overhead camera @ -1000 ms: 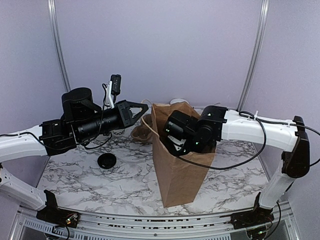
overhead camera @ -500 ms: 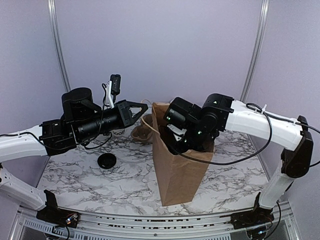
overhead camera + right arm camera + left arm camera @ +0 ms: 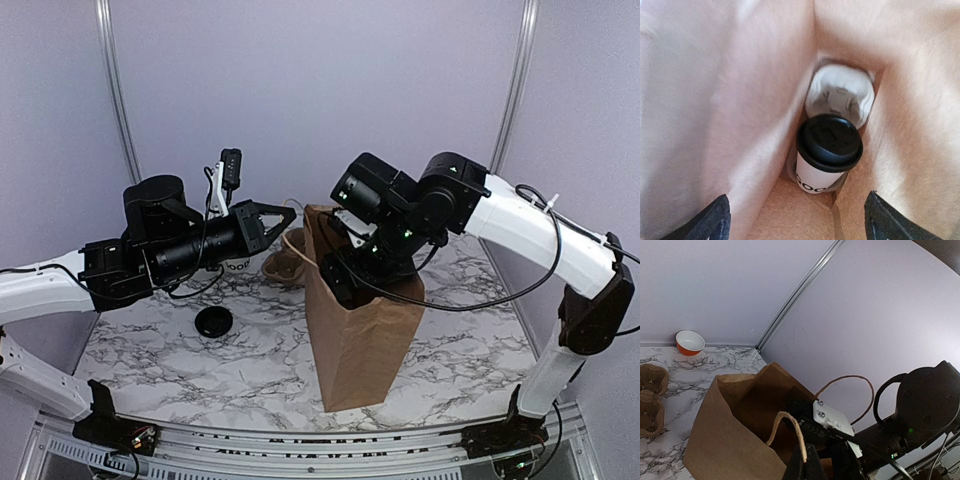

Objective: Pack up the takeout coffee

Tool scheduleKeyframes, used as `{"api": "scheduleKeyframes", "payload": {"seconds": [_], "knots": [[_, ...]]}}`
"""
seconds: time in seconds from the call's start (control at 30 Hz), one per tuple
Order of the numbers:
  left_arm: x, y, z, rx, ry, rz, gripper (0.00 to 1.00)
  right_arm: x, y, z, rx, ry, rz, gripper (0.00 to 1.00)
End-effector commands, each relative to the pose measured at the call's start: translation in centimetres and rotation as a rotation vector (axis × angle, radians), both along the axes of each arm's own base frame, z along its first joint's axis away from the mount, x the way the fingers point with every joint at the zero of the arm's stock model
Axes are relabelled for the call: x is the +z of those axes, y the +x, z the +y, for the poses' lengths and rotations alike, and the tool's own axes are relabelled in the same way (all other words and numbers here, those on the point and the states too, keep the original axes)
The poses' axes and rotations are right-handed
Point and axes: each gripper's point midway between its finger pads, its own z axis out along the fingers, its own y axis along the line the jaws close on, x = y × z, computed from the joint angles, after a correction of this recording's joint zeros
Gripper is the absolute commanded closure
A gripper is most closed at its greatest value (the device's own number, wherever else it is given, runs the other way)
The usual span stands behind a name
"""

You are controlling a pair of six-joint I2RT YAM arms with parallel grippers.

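Biggest thing here is the white marble-pattern table top (image 3: 470,370), and standing upright on it, roughly in the middle, is the tall brown paper bag (image 3: 365,340) with its mouth open.

My right gripper (image 3: 796,215) is up at the mouth of that bag, pointing straight down inside. Fingers are spread wide, one at each side of the wrist view, with nothing between them, so that hand is empty.

My left gripper (image 3: 807,467) is off to the left of the bag at about rim height. It's squeezed tight, and from the wrist cam the bag's thin twine loop handle (image 3: 788,422) runs right down into the fingertips, so I'm pinching that.

Behind the bag on the left sits the brown moulded-pulp cup tray (image 3: 652,390), flat on the table. Further back, near the wall, there's a little orange bowl with a white inside (image 3: 690,342).

Now the actual point: the takeout coffee (image 3: 827,150), small white paper cup with dark letters near the base and a round black plastic lid, is standing at the very bottom of the bag, lid on, tucked toward one end. It's sitting in one end of a smooth whitish moulded holder (image 3: 840,92), whose other end lies just past it against the bag's end wall.

Smallest bit: a small round black disc (image 3: 213,321) lying on the table under my left arm, well apart from the bag.
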Motion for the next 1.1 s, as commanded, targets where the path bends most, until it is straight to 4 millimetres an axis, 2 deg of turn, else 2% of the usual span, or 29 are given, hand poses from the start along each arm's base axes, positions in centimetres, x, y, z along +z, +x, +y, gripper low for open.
{"api": "scheduleKeyframes", "payload": {"seconds": [0.0, 0.17, 0.47, 0.7, 0.93, 1.07], "knots": [[1.8, -0.2, 0.6, 0.007, -0.038, -0.045, 0.99, 2.5, 0.8, 0.2, 0.005, 0.014, -0.074, 0.11], [2.1, -0.4, 0.5, -0.007, -0.04, -0.053, 0.93, 5.3, 1.7, 0.8, 0.005, 0.063, -0.145, 0.1], [3.2, -0.8, 0.8, -0.013, -0.044, -0.066, 0.74, 10.2, 3.4, 2.2, 0.004, 0.188, -0.269, 0.1], [4.0, -0.8, 1.2, -0.005, -0.043, -0.069, 0.62, 13.2, 5.1, 1.7, -0.028, 0.255, -0.374, 0.1], [4.2, -0.8, 2.4, 0.033, -0.036, -0.084, 0.42, 17.7, 7.0, 0.8, -0.065, 0.367, -0.523, 0.09], [4.4, -0.8, 3.5, 0.061, -0.03, -0.09, 0.25, 20.5, 7.9, 0.5, -0.084, 0.453, -0.621, 0.08]]}}
